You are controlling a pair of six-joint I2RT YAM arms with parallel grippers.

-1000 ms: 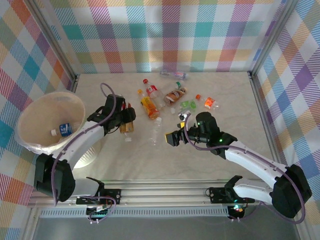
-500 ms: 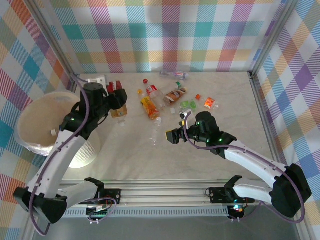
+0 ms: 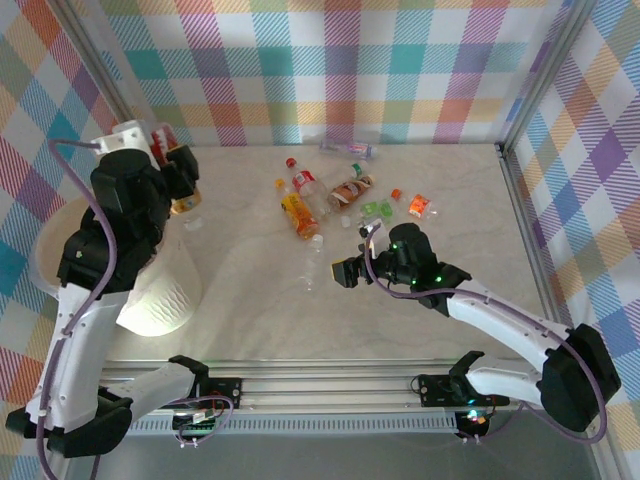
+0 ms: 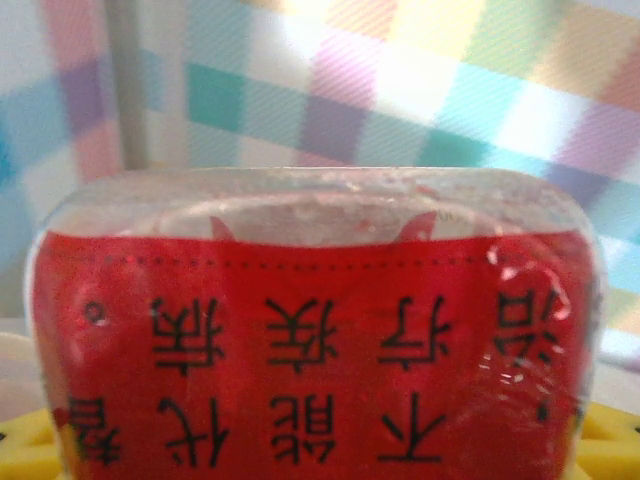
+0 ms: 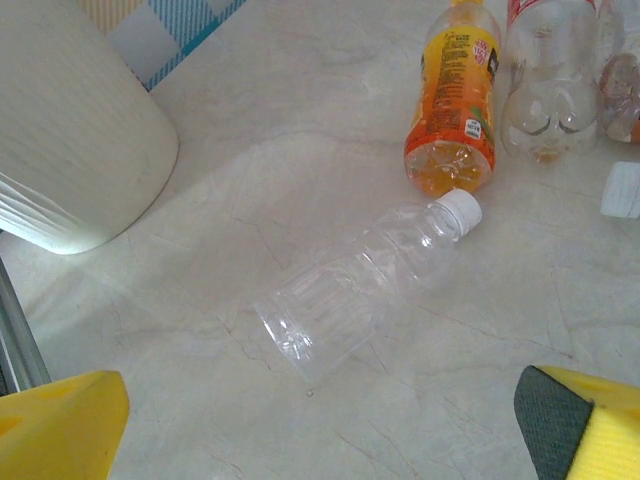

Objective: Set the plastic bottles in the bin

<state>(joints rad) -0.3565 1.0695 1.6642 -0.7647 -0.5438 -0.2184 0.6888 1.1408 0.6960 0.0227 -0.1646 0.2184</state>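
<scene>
Left gripper (image 3: 178, 172) is raised high at the far left and pinches a red-label bottle (image 4: 310, 340). In the left wrist view the bottle spans the whole gap between the jaws, with the yellow pads (image 4: 612, 442) showing at both lower corners and pressed against its sides. The label print reads upside down.

From the top camera, the bottle's lower end (image 3: 184, 204) hangs below the fingers, by the far-right side of the bin (image 3: 160, 300). The arm covers most of the bin, so I can't tell if the bottle is over the opening.

Right gripper (image 3: 345, 272) is low over the table (image 3: 450, 180) mid-scene, with jaws spread wide and nothing between them. A clear bottle (image 5: 360, 290) with a white cap lies flat just ahead of the fingertips (image 5: 60, 420). It is centred between them and angled, cap toward the far right, not touching either one.

Also on the table:
- An orange-label bottle (image 5: 450, 110) lies with its base near the clear bottle's cap.
- A red-cap clear bottle (image 5: 545, 80) lies beside the orange-label one.
- A loose white cap (image 5: 622, 190) sits to the right.
- A brown-label bottle (image 3: 350, 190), a green one (image 3: 375, 208) and a small orange one (image 3: 418, 206) lie farther back.
- One more bottle (image 3: 348, 150) lies at the back wall.
</scene>
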